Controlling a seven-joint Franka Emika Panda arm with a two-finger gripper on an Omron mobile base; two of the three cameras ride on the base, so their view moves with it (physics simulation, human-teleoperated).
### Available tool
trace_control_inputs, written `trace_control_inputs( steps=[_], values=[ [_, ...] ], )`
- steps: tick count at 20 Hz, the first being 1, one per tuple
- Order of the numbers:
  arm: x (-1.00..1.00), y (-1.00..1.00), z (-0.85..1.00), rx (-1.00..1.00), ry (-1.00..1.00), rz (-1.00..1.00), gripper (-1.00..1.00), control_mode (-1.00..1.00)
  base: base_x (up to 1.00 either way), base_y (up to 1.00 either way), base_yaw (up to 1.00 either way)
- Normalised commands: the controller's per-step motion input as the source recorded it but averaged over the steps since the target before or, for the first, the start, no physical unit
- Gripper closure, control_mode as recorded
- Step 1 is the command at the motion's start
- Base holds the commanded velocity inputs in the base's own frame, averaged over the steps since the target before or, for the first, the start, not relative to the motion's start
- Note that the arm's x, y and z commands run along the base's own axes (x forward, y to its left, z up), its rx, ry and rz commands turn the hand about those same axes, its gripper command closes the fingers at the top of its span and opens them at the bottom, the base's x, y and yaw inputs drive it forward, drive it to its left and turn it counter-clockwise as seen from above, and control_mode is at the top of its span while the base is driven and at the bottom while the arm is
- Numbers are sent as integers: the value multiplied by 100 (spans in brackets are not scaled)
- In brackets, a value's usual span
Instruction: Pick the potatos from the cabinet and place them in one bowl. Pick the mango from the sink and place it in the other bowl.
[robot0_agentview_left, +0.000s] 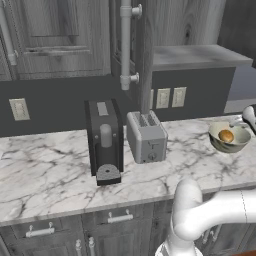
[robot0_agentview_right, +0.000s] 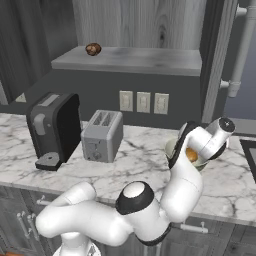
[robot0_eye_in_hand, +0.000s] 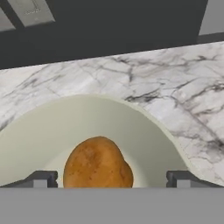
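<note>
One orange-brown potato (robot0_eye_in_hand: 97, 164) lies in the pale beige bowl (robot0_eye_in_hand: 65, 127) on the marble counter. My gripper (robot0_eye_in_hand: 111, 179) hangs just above it, open, with its fingertips (robot0_eye_in_hand: 41, 179) wide apart on either side and not touching it. From the left base view the same potato (robot0_agentview_left: 226, 135) sits in the bowl (robot0_agentview_left: 237, 145) at the far right, with the hand (robot0_agentview_left: 248, 117) over it. A second, darker potato (robot0_agentview_right: 93, 49) rests on the grey shelf (robot0_agentview_right: 140, 60) of the open cabinet. The mango and the other bowl are out of view; only the sink's edge shows at the far right.
A silver toaster (robot0_agentview_left: 146, 136) and a black coffee machine (robot0_agentview_left: 105, 142) stand on the counter left of the bowl. Wall outlets (robot0_agentview_left: 170, 97) sit under the shelf. An open cabinet door (robot0_agentview_left: 145, 55) juts out above the toaster. My own arm (robot0_agentview_right: 187, 185) hides part of the bowl.
</note>
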Motion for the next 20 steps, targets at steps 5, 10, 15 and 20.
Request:
trace_control_inputs(
  steps=[5,10,15,20],
  values=[
    [-17,43,2,0,-13,0,-100,-100,0,0,0],
    [-30,67,-1,0,-10,0,-100,-100,0,0,0],
    [-42,76,-10,-5,-9,0,-100,-100,0,0,0],
    [-46,72,17,-3,-14,0,-100,-100,0,0,0]
  ],
)
